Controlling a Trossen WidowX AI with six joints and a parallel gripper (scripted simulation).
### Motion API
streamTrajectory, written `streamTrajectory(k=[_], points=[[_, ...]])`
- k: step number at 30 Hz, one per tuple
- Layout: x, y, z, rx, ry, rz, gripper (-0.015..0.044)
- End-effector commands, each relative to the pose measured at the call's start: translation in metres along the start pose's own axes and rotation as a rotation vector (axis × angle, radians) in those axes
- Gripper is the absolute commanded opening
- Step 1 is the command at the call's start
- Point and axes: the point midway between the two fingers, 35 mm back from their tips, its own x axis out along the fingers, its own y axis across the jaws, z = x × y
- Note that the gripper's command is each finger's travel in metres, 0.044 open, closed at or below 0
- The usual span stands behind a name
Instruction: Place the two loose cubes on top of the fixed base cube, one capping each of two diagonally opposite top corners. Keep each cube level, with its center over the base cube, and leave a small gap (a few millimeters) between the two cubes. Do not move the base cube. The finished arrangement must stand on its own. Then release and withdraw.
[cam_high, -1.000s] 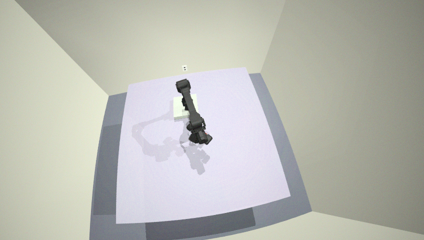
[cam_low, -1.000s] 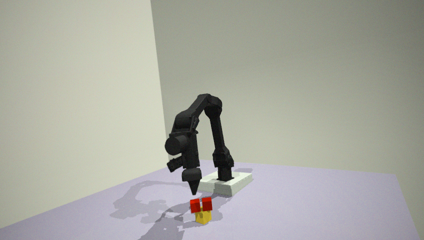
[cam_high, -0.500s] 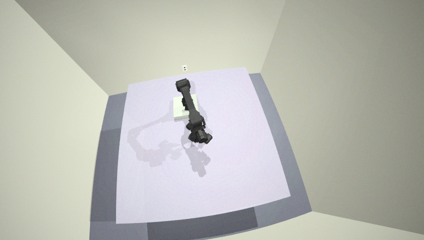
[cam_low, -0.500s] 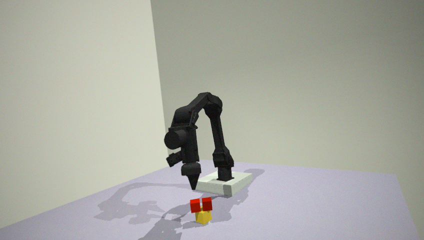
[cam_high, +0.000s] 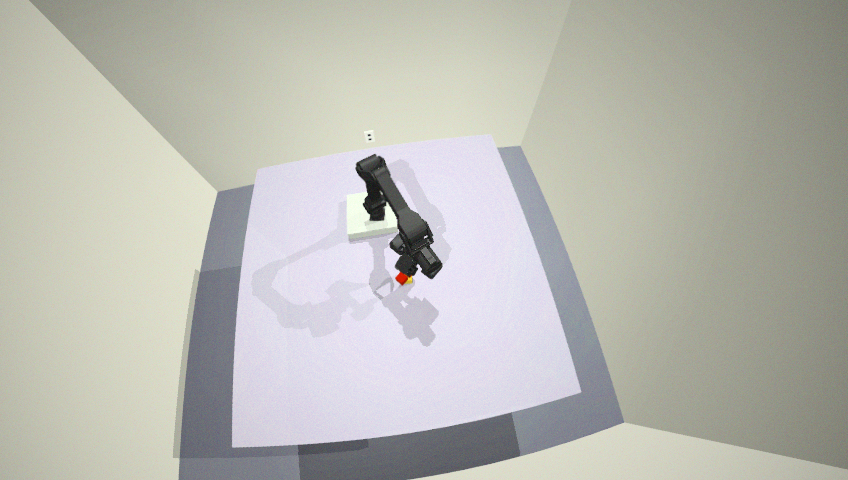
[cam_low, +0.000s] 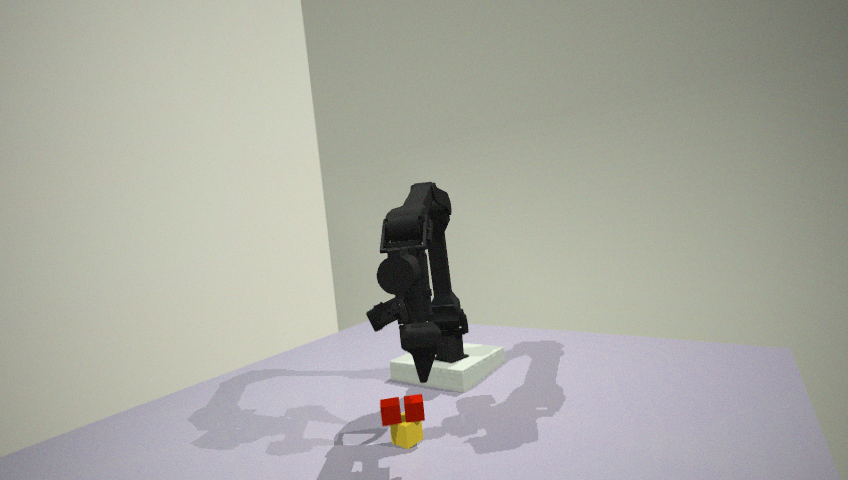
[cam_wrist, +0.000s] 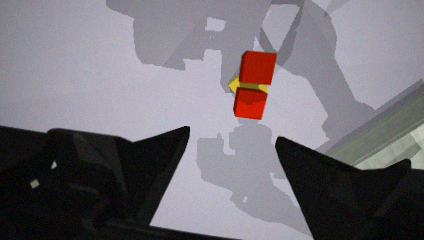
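Note:
The yellow base cube (cam_low: 407, 434) (cam_wrist: 234, 85) sits on the table under two red cubes. In the exterior view, one red cube (cam_low: 390, 411) is on the left and the other red cube (cam_low: 414, 408) is on the right, with a narrow gap between them. Both look level. In the wrist view, one red cube (cam_wrist: 258, 68) is farther up and the other red cube (cam_wrist: 250, 104) is lower, with yellow showing between them. My gripper (cam_low: 423, 380) (cam_wrist: 232, 136) is open and empty, above the cubes and clear of them. In the top view the arm partly hides the stack.
The arm's pale base block (cam_high: 371, 234) (cam_low: 425, 377) stands behind the cubes. The light purple table top (cam_high: 357, 386) (cam_low: 684, 416) bears several shadows of the arm. A wall outlet (cam_high: 369, 136) is on the back wall.

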Motion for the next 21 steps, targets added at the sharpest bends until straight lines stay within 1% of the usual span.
streamTrajectory(k=[1,4,21], points=[[-0.002,0.013,-0.063,-0.005,0.01,0.002,0.04],[-0.003,0.014,-0.085,-0.006,0.012,0.001,0.04],[-0.003,0.014,-0.085,-0.006,0.012,0.001,0.04]])
